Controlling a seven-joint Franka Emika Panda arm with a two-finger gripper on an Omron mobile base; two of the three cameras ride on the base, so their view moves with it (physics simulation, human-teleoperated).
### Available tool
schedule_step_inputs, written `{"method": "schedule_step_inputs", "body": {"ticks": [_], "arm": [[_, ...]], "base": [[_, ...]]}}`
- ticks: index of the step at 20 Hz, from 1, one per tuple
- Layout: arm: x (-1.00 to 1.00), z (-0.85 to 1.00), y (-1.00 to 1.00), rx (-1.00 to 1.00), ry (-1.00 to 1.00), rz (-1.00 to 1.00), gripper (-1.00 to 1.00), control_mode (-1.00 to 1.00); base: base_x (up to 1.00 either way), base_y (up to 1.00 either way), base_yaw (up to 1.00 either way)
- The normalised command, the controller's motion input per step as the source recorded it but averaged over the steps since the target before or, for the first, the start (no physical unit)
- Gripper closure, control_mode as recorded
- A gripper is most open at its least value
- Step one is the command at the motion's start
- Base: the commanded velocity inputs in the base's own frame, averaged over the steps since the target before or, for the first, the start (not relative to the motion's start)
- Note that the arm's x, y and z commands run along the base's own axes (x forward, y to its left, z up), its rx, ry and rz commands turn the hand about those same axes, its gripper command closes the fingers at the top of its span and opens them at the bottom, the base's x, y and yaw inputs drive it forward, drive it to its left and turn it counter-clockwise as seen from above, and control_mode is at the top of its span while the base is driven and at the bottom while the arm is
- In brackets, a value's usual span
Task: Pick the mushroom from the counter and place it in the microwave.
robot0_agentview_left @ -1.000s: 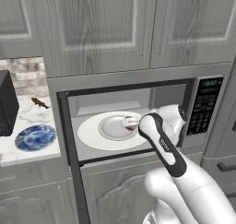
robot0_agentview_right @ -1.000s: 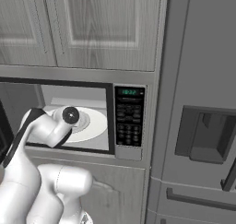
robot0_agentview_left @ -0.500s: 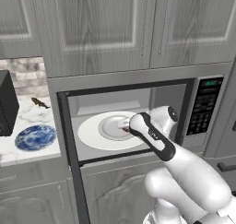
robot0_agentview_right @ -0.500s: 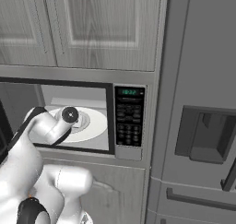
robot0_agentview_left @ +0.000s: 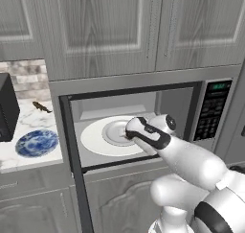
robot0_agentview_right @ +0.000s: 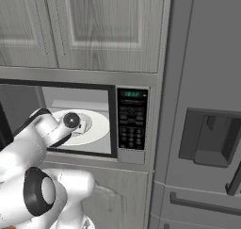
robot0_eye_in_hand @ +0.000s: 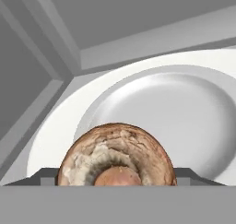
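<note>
Hand view: mushroom [robot0_eye_in_hand: 117, 155] sits right at the end effector [robot0_eye_in_hand: 118, 184], over the near rim of the turntable plate [robot0_eye_in_hand: 184, 112]. Fingers mostly hidden, so can't tell if they're clamped on it or let go. Arm reaches thru the open microwave [robot0_agentview_left: 139, 126] so the drop lands on the plate. Vs 1 s ago, wrist has moved deeper into the microwave & left; counter [robot0_agentview_left: 28, 145] items unchanged.

upper cabinets [robot0_agentview_left: 105, 26]: grey wood-grain, panelled, 12 o'clock
backsplash [robot0_agentview_left: 24, 76]: pale brick, 9 o'clock
lower cabinet [robot0_agentview_left: 119, 203]: grey, arched panel, 6 o'clock
fridge [robot0_agentview_right: 202, 129]: grey, dispenser recess, 3 o'clock in right base view
light: flat, even
</note>
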Motion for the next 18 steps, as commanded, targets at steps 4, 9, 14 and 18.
{"method": "schedule_step_inputs", "body": {"ticks": [4,9,14,18], "arm": [[0.40,-0.27,0.00,0.00,0.00,-0.02,1.00,-1.00],[0.32,-0.02,0.00,0.00,0.00,0.00,1.00,-1.00],[0.11,-0.09,0.00,0.00,0.00,0.00,-1.00,-1.00],[0.00,-0.04,0.00,0.00,0.00,0.00,-1.00,-1.00]], "base": [[0.00,0.00,0.00],[0.00,0.00,0.00],[0.00,0.00,0.00],[0.00,0.00,0.00]]}}
